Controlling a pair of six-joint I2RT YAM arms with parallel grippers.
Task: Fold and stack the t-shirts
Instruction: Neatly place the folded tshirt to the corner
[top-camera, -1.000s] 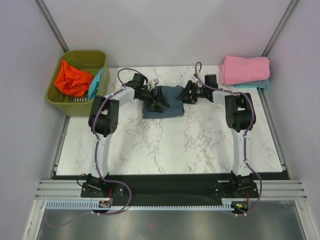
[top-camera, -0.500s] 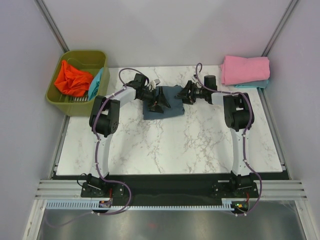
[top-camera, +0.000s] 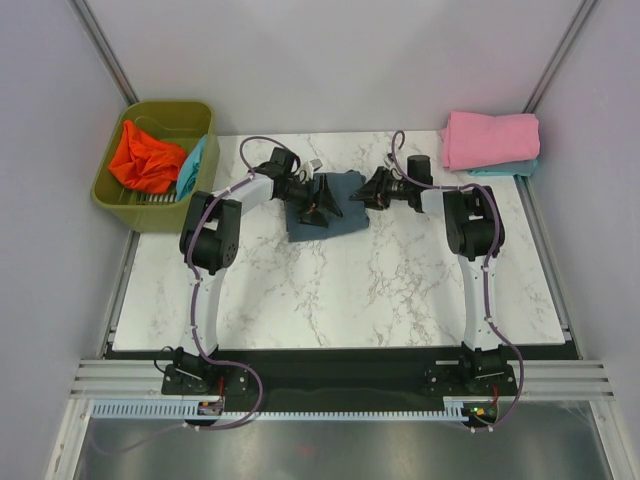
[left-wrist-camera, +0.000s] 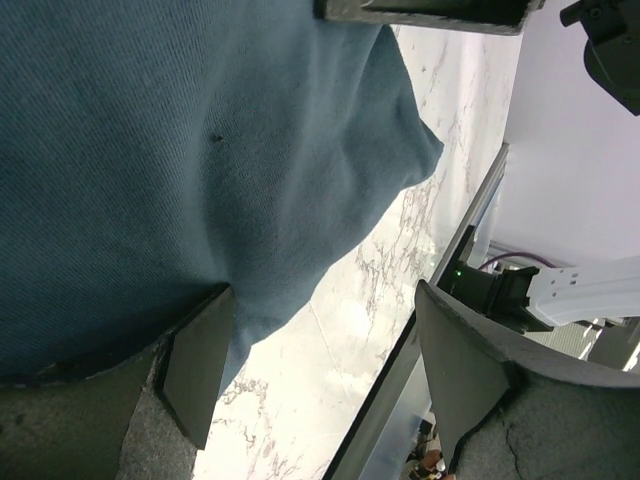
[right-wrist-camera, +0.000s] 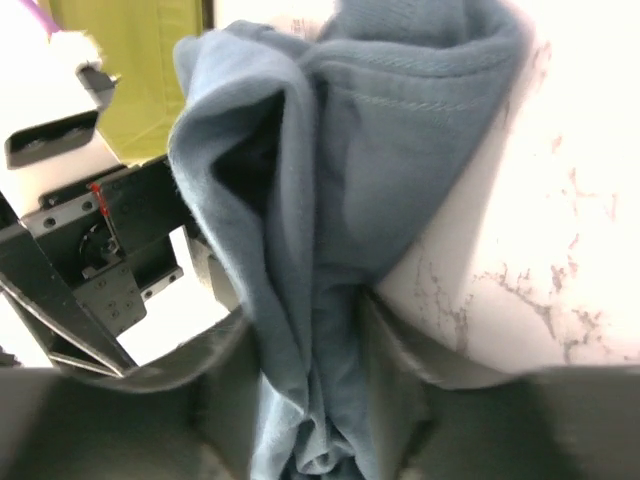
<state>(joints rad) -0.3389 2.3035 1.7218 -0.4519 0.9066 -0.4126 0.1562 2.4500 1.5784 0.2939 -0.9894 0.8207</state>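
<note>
From above, a folded pink t-shirt (top-camera: 490, 138) lies stacked on a folded teal t-shirt (top-camera: 505, 169) at the far right corner of the marble worktop (top-camera: 400, 290). The slate blue-grey t-shirt (top-camera: 328, 212) sits rumpled at the middle of the far edge, while an orange-red shirt (top-camera: 145, 158) and a teal shirt (top-camera: 190, 168) lie crumpled in the olive plastic bin (top-camera: 150, 208) off the far left corner, so I judge two done and three left. The left wrist view shows the left gripper (left-wrist-camera: 320, 300) with its fingers apart and matte fine-knit jersey beneath them, and the right wrist view shows the right gripper (right-wrist-camera: 305, 330) clamped on a bunched, hemmed fold of that shirt.
</note>
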